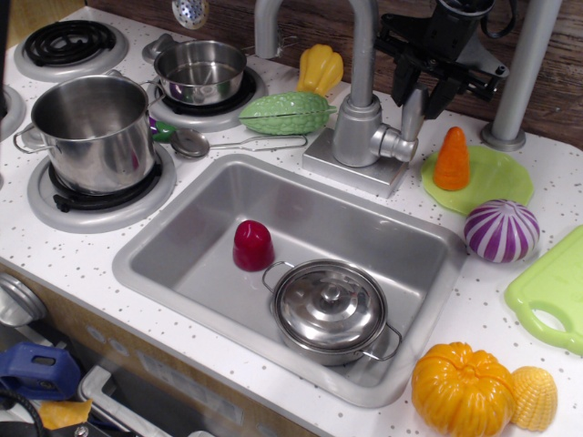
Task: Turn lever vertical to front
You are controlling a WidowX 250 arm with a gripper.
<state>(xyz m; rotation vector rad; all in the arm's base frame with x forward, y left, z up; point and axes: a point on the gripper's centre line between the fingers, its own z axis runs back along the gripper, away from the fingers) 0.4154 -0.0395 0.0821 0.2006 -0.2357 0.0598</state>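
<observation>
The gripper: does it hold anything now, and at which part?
The gripper closes around the lever at its upper tip; firm contact cannot be confirmed from this view.

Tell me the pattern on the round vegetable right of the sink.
Purple and white stripes on the onion, clearest in the observation.image view.

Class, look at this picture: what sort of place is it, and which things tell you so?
Most likely a toy play kitchen: a sink set in a speckled counter, coil burners holding steel pots, and plastic toy vegetables such as the carrot.
</observation>
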